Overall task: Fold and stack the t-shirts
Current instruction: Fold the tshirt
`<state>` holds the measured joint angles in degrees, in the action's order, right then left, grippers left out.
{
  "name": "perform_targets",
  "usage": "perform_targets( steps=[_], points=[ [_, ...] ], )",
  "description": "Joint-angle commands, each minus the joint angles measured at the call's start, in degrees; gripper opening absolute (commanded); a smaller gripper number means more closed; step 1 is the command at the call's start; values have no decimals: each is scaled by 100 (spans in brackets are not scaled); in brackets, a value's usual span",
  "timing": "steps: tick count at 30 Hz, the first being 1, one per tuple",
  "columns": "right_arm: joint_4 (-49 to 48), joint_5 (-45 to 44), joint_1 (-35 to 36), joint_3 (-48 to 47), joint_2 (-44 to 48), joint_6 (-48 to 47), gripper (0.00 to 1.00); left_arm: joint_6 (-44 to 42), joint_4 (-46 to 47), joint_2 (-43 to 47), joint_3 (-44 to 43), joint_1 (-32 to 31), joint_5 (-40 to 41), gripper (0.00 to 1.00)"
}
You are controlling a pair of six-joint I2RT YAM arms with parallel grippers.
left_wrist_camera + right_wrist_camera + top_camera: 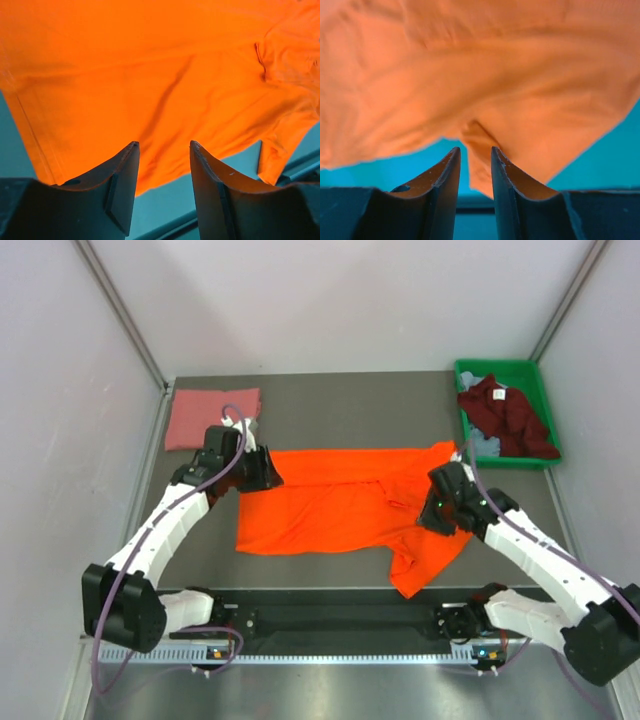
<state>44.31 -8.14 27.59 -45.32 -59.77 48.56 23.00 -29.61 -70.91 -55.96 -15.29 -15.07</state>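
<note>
**Item:** orange shirt [340, 510] – spread flat on the middle of the tabletop [340, 420], toward the near edge. One sleeve trails to the near right.
**Handling (judged):** light, limp and creasing. It will sag and slide if pinched in the middle, so take it by hem, shoulder or sleeve edge, one corner per claw.
**Other stock:** pink shirt [212, 417], folded, at the far left corner. Maroon shirt [505, 415] heaped in the bin [500, 368] at the far right corner.
**Left claw** [164, 146]: arm reaches forward to the shirt's far left corner. Jaws moderately apart, nothing between them.
**Right claw** [475, 150]: arm bends in over the shirt's right side, by the sleeve. Jaws narrow, with nothing between them.
</note>
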Motion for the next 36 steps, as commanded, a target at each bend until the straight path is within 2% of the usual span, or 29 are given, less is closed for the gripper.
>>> perform_targets(
  steps=[1,7,11,13,16,20,23,36],
  points=[
    [639,-460,718,269,158,716,31,160,262,314,358,52,-497,50],
    [667,-952,2143,541,-69,1657,38,108,262,350,586,105,-866,50],
    [912,-1049,2540,542,-263,2218,40,195,436,420,701,105,-1348,50],
    [1262,-1111,2785,489,-202,2543,38,274,683,499,868,61,-1884,50],
    [1544,-1041,3066,480,323,3421,37,398,807,482,868,-105,-1956,50],
    [1124,-514,3287,1269,1036,4520,32,433,895,412,868,-238,-1921,50],
    [1369,-522,3331,1429,1169,4856,30,380,798,403,876,-238,-1666,50],
    [1149,-399,3498,1464,71,5172,35,380,693,368,929,34,-1235,50]
  ],
)
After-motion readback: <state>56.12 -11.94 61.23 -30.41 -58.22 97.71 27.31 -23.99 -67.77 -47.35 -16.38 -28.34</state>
